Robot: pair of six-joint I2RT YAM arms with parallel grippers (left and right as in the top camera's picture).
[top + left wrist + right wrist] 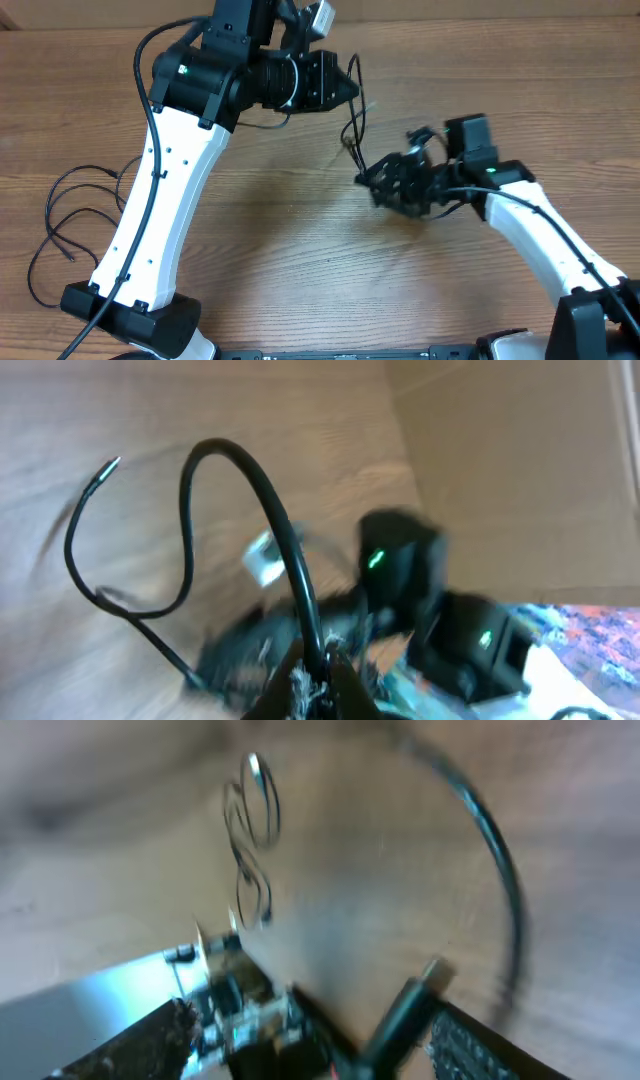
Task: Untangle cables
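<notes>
My left gripper (352, 85) is at the back of the table, shut on a thin black cable (352, 128) that hangs from it in a small loop towards my right gripper (372, 180). In the left wrist view the cable (240, 470) rises from the closed fingertips (322, 660), arcs over and ends in a silver tip (110, 463). My right gripper (312, 1015) stands open. A black plug end (410, 1000) lies between its fingers, close to the right one, and its cord (500, 870) curves away. That view is blurred.
More thin black cable (75, 205) lies in loose loops on the wooden table (300, 260) at the far left, beside the left arm's base (130, 310). The right arm (540, 220) reaches in from the front right.
</notes>
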